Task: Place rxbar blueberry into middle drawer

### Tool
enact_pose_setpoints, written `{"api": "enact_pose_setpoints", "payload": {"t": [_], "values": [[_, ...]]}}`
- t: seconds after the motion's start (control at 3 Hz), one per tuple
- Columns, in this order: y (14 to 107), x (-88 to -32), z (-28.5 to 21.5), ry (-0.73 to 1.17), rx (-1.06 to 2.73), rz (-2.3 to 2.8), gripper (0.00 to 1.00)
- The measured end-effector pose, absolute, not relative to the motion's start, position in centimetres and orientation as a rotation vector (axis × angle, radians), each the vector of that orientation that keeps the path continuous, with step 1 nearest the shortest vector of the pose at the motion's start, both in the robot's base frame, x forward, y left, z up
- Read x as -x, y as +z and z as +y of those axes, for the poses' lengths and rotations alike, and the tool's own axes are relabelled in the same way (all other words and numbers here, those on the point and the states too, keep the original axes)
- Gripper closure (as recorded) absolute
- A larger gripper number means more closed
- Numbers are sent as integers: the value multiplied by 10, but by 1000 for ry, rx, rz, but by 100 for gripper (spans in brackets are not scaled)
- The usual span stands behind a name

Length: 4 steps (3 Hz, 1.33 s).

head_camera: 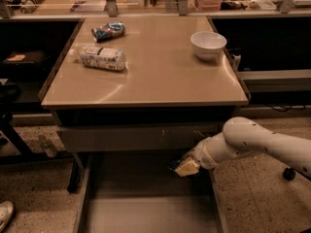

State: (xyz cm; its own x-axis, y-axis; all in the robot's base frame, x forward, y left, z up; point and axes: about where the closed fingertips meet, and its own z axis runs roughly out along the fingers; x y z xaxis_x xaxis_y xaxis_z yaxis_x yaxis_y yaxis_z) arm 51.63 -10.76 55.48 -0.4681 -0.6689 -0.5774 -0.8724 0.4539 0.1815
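My gripper point(186, 168) is at the end of the white arm that reaches in from the right, under the table's front edge. It is shut on the rxbar blueberry point(173, 166), whose dark end sticks out to the left of the tan fingers point(188, 168). The gripper hangs over the back right part of the middle drawer point(83, 193), which is pulled out below the table. Its smooth grey floor shows at the bottom of the view.
On the tan table top point(160, 76) lie a blue-and-silver drink can point(108, 31), a clear plastic bottle with a whitish label point(102, 58) and a white bowl point(208, 44). A shut grey drawer front point(126, 138) sits above the open drawer. A shoe point(4, 214) is at the bottom left.
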Motion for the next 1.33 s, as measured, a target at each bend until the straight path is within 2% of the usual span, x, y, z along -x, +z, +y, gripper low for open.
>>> {"api": "enact_pose_setpoints", "payload": {"t": [0.33, 1.33], "values": [[551, -513, -102, 514, 1321, 2220, 100], [520, -501, -88, 507, 1345, 2140, 100]]}}
